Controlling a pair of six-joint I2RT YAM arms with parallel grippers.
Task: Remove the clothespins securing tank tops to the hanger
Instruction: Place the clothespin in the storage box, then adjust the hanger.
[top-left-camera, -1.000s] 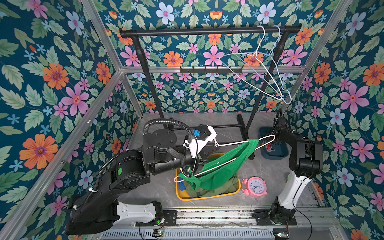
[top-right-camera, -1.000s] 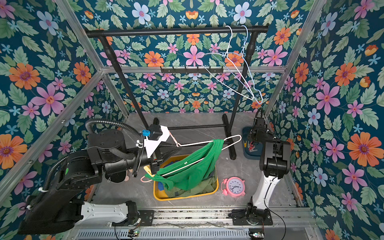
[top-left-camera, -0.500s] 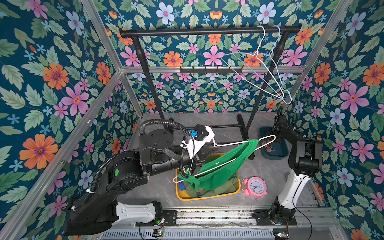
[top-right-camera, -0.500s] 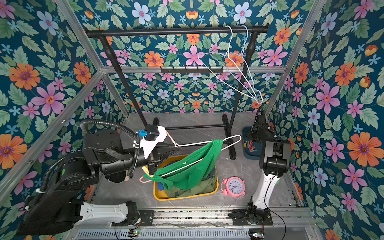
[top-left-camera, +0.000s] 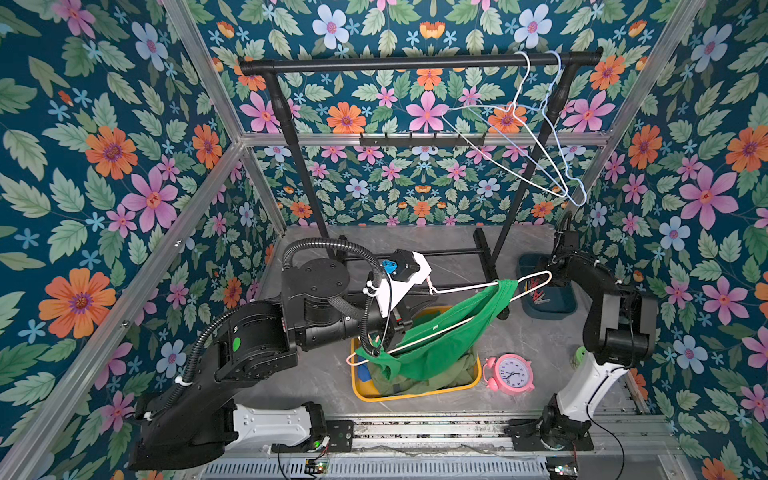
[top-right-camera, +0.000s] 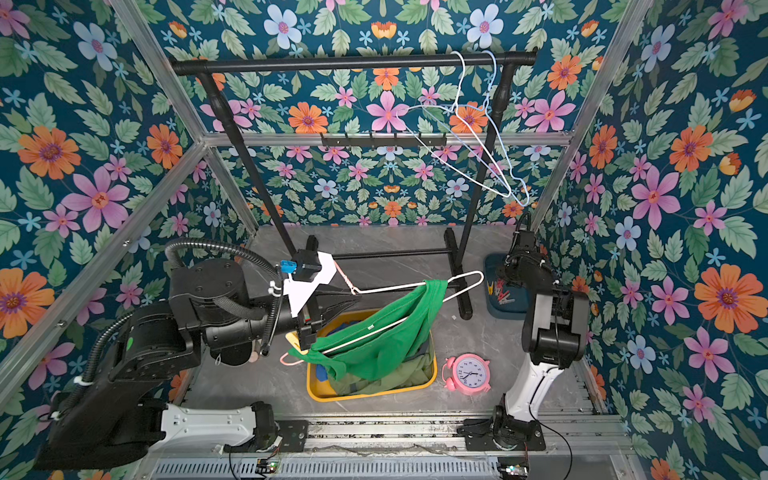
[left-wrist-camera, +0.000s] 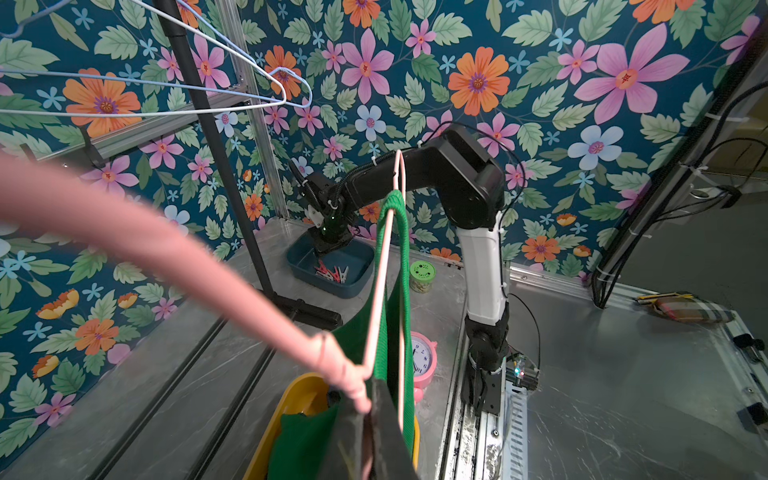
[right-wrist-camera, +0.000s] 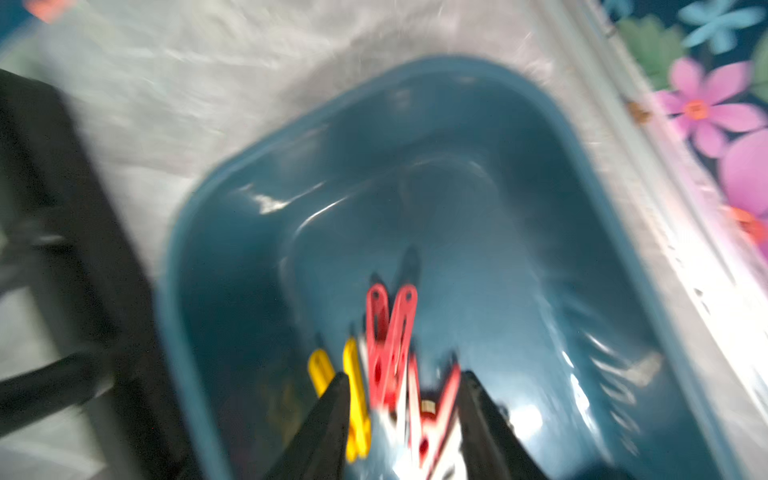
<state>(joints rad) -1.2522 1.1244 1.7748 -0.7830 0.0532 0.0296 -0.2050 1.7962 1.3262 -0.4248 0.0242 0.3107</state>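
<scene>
Hanger (top-left-camera: 461, 287) clamped by left gripper (top-right-camera: 338, 305) over front-edge basket (top-left-camera: 415, 395), likely for top (top-left-camera: 440, 345) drop-off; right gripper (right-wrist-camera: 405, 382) parted over pegs (right-wrist-camera: 390, 332) in right-edge tray (right-wrist-camera: 457, 187).

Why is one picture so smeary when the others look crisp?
Right wrist view: motion blur smears the whole frame, the blue tray and clothespins included, with white glare along one edge. Left wrist view: the hook of the pink hanger sits close to the lens and out of focus; farther things are sharp. Both top views: sharp, evenly lit.
</scene>
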